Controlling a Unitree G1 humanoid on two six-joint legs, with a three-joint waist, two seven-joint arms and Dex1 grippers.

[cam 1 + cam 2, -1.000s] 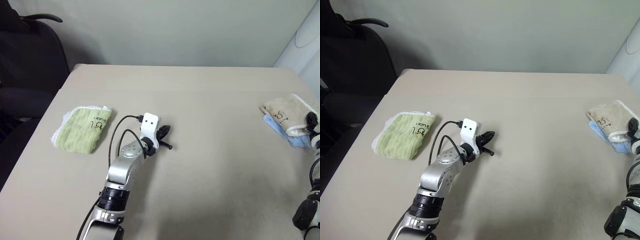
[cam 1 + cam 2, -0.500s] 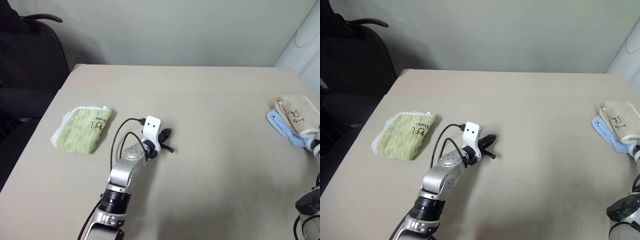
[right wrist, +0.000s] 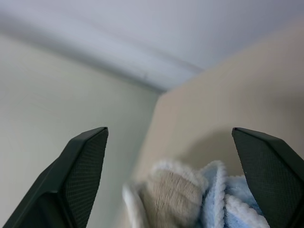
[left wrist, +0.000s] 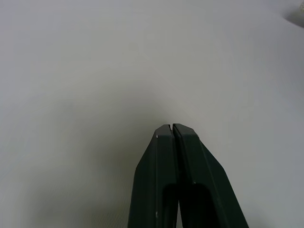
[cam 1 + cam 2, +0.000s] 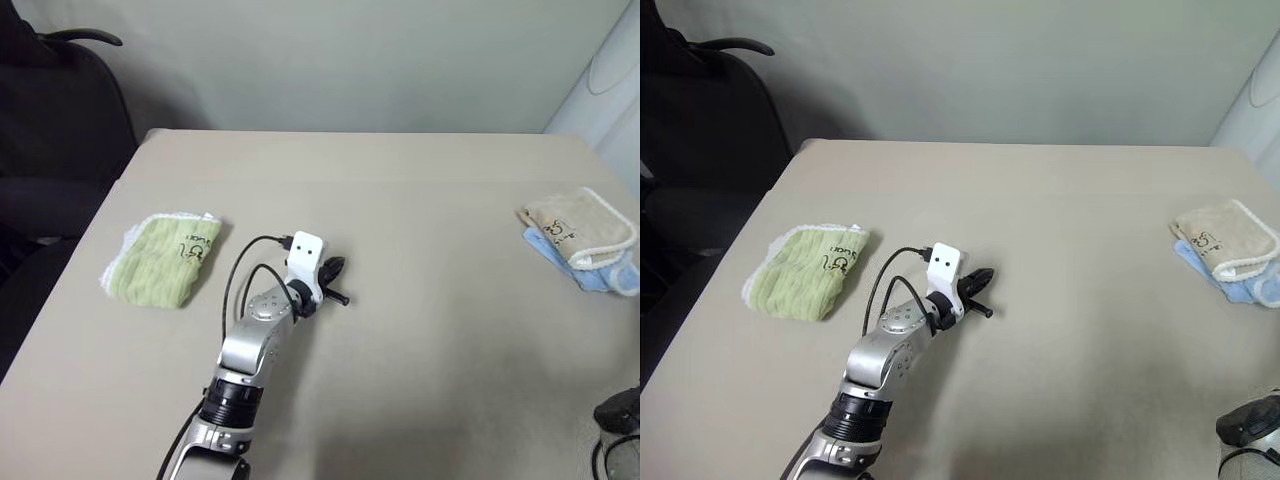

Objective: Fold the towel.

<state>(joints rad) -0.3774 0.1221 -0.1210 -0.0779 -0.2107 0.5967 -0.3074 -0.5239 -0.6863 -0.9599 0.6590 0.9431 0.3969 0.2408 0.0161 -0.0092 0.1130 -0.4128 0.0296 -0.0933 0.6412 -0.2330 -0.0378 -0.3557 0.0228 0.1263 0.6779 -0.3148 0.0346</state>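
— while the beige towel [image 5: 578,233] lies folded near the table's [image 5: 1090,330] right edge, where are the grippers?
— the left gripper [image 5: 334,280] sits near the middle of the table, well apart from the towel, its two black fingers [image 4: 161,175] pressed flat together with nothing between them. the right gripper [image 3: 173,137] is seen from its own wrist camera, fingers spread wide and empty, with the towel lying between and beyond the tips; whether they touch it cannot be told.
— what is the towel resting on?
— it lies on top of a light blue towel [image 5: 600,280], whose edge sticks out on the near and right sides. white corded trim runs along the beige towel's edge, and a small dark logo is on its top face.
— anything else on the table?
— a folded light green towel [image 5: 160,258] with white trim and a dark logo lies near the left edge, well apart from the left gripper. a dark office chair [image 5: 60,110] stands beyond the table's left corner.
— what is hard to make out?
— the blue towel's far right end is cut off at the head view's edge, the logo's print is too small to read, and from the right wrist both towels are blurred.
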